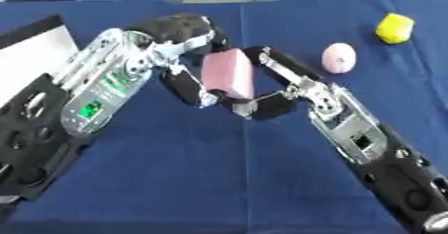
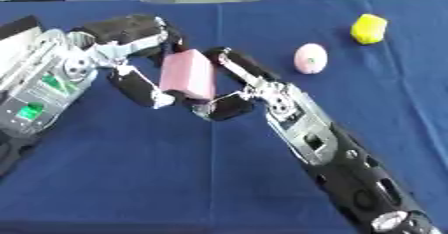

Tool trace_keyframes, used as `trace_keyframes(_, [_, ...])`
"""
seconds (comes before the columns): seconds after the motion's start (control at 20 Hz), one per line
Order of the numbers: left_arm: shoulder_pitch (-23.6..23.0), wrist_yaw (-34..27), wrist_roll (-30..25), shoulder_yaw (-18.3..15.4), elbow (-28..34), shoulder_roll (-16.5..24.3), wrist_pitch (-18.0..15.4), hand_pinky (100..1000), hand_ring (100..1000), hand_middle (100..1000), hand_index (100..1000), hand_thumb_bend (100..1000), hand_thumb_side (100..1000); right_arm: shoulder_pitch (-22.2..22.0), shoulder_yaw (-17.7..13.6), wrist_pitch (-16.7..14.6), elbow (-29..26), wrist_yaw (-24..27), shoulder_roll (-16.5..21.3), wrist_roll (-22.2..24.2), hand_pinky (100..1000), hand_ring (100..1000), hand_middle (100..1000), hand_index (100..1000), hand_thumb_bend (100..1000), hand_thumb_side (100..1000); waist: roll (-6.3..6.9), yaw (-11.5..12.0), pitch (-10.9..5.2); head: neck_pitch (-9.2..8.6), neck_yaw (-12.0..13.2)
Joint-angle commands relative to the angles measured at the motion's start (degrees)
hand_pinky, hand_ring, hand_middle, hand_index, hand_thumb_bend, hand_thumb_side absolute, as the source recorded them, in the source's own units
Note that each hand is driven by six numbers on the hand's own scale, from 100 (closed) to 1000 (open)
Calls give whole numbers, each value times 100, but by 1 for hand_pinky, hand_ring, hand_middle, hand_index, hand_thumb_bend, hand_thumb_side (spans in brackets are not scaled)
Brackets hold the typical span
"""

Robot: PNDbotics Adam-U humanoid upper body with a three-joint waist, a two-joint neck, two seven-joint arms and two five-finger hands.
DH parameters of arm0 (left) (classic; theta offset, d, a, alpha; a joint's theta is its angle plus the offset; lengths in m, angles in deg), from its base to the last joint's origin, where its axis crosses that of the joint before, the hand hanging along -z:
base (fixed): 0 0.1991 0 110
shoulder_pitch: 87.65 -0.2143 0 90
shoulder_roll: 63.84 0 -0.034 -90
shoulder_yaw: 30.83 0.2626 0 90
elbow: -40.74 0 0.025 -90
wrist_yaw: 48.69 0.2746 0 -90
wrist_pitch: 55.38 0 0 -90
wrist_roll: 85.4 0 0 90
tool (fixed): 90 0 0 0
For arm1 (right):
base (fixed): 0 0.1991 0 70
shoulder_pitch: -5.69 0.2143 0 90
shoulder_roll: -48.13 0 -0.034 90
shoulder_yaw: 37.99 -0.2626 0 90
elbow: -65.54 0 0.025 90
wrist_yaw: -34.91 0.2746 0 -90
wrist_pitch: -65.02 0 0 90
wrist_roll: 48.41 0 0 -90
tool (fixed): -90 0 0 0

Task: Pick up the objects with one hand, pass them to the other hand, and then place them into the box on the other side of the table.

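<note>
My right hand (image 1: pixel 282 85) and left hand (image 1: pixel 179 53) both curl around the pink block (image 1: pixel 229 73) between them, seemingly mid-handover.

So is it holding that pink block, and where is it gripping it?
Yes. Both robot hands are on the pink block: the left robot hand wraps its left side, the right robot hand its right side and bottom.

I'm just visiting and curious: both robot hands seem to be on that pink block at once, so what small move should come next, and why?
Probably the right robot hand should uncurl and let go. The pink block sits above the blue cloth with both hands curled on it, and the left robot hand is on the side of the white box, so it looks placed to carry the block there.
</note>
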Motion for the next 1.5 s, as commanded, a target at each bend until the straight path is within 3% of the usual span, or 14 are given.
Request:
trace_keyframes(0.05, [138,158,-19,-172,64,224,-10,569,493,408,488,100,100,-6,14,-28,-59,-158,192,139,902,855,738,888,281,285,47,2,-226,34,15])
trace_keyframes(0.25, [131,177,-75,-176,75,228,-26,565,492,407,487,100,100,-15,3,-29,-79,-290,200,173,914,860,750,906,278,381,44,2,-223,34,19])
trace_keyframes(0.7, [102,238,-163,-202,83,264,-13,560,488,401,481,100,100,-58,3,-20,-115,-381,245,266,927,868,761,918,270,399,42,-6,-226,34,25])
trace_keyframes(0.95, [85,251,-196,-211,84,278,-9,557,486,399,479,100,100,-78,6,-31,-140,-380,270,363,950,882,790,941,250,470,37,-11,-223,34,32])
trace_keyframes(1.0, [82,252,-192,-214,79,273,-5,557,486,399,479,100,100,-81,5,-39,-146,-374,271,395,952,883,793,942,244,463,36,-12,-222,34,32])
trace_keyframes(1.1, [82,249,-184,-213,69,267,0,557,486,399,479,100,100,-87,12,-71,-161,-331,272,480,961,888,804,948,243,320,37,-14,-220,34,34])
trace_keyframes(1.15, [84,248,-179,-212,66,266,2,556,486,399,479,100,100,-89,17,-96,-168,-293,273,539,967,887,807,951,310,149,38,-15,-219,34,33])
trace_keyframes(1.2, [86,247,-174,-212,64,265,6,556,486,398,479,100,100,-92,24,-128,-173,-231,273,617,968,886,808,951,339,100,38,-16,-218,34,32])
trace_keyframes(1.35, [87,245,-167,-215,56,267,19,554,486,398,478,100,100,-94,8,-111,-166,-83,279,767,961,874,799,939,339,100,42,-19,-218,34,34])
trace_keyframes(1.5, [84,258,-173,-211,42,269,20,553,485,397,477,100,100,-93,2,-9,-161,-23,282,793,959,871,797,936,172,100,45,-25,-220,34,35])
